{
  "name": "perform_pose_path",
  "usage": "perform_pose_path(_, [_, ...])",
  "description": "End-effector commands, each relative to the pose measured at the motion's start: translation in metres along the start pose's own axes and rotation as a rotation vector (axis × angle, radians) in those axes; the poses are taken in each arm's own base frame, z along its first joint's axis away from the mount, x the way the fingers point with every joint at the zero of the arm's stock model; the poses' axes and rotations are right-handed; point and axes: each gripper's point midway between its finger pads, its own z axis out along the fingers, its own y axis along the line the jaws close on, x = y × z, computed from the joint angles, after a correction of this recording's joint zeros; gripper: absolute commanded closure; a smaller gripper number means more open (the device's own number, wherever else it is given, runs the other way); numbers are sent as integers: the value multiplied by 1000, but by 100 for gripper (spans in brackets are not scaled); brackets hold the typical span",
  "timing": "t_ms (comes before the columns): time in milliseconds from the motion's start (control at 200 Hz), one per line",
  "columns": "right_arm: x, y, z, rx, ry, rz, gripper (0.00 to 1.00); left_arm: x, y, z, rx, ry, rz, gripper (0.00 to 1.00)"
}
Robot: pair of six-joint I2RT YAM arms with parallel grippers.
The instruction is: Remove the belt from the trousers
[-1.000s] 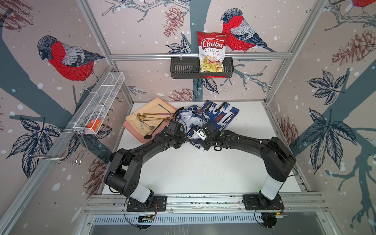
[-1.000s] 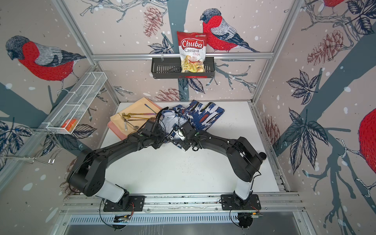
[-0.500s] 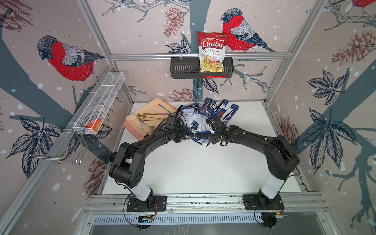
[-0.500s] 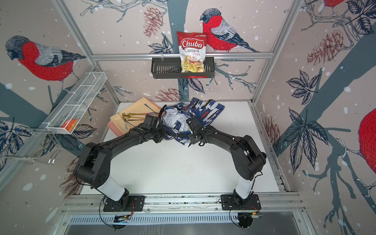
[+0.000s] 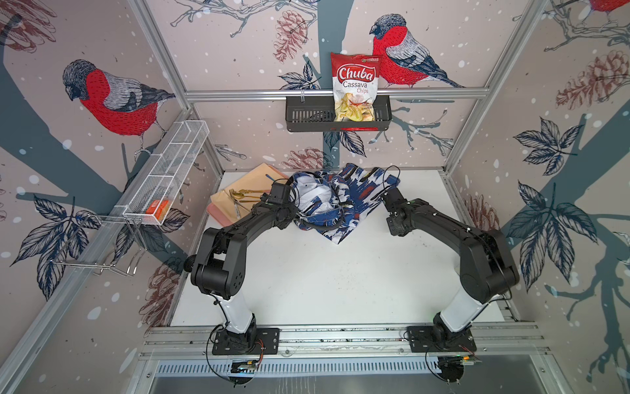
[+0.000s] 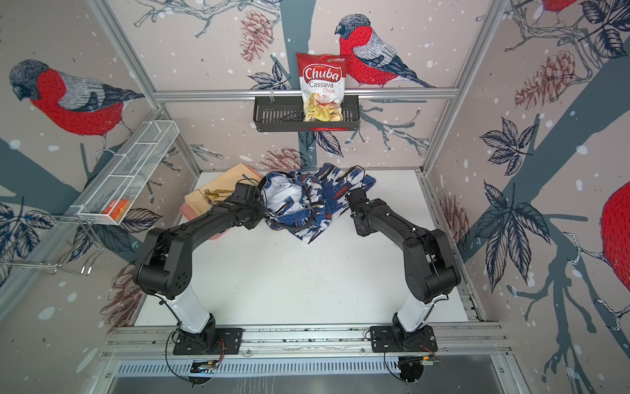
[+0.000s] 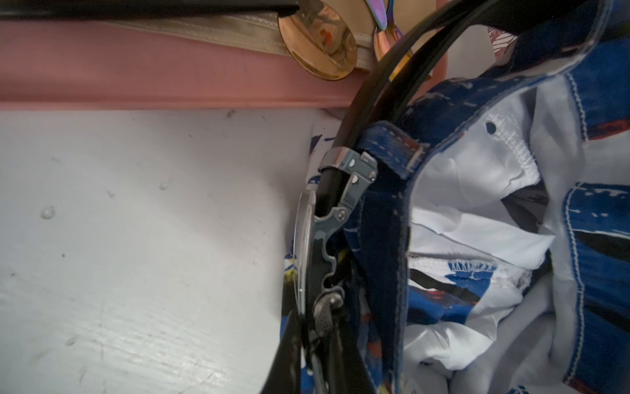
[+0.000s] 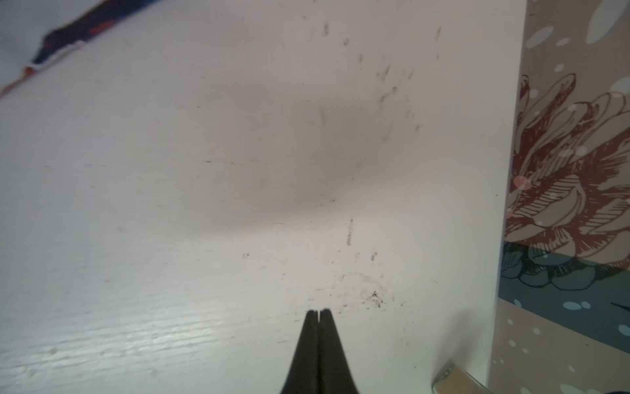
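Even, bright light — top views sharp, edges bowed; right wrist view soft, blurred.

A robot test booth: aluminium frame (image 5: 327, 92), bird-print wallpaper walls (image 5: 116, 102), arms bolted to a rail (image 5: 341, 336).

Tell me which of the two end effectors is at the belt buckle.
The left end effector: it is shut at the buckle of the belt on the trousers. The right end effector is shut over bare table, holding nothing.

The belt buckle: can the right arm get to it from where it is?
Probably yes, by reaching left. The buckle sits on the trousers' left side by the left arm, and the right fingers point at bare table.
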Motion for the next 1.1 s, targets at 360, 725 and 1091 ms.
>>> perform_pose_path(360, [-62, 204, -137, -576, -448, -414, 41, 15, -11, -2, 58, 15, 17, 100])
perform_pose_path(725, [-41, 276, -140, -686, -465, -612, 39, 18, -12, -6, 78, 26, 13, 100])
perform_pose_path(1091, [-57, 279, -108, -485, -480, -628, 39, 21, -6, -10, 70, 28, 13, 100])
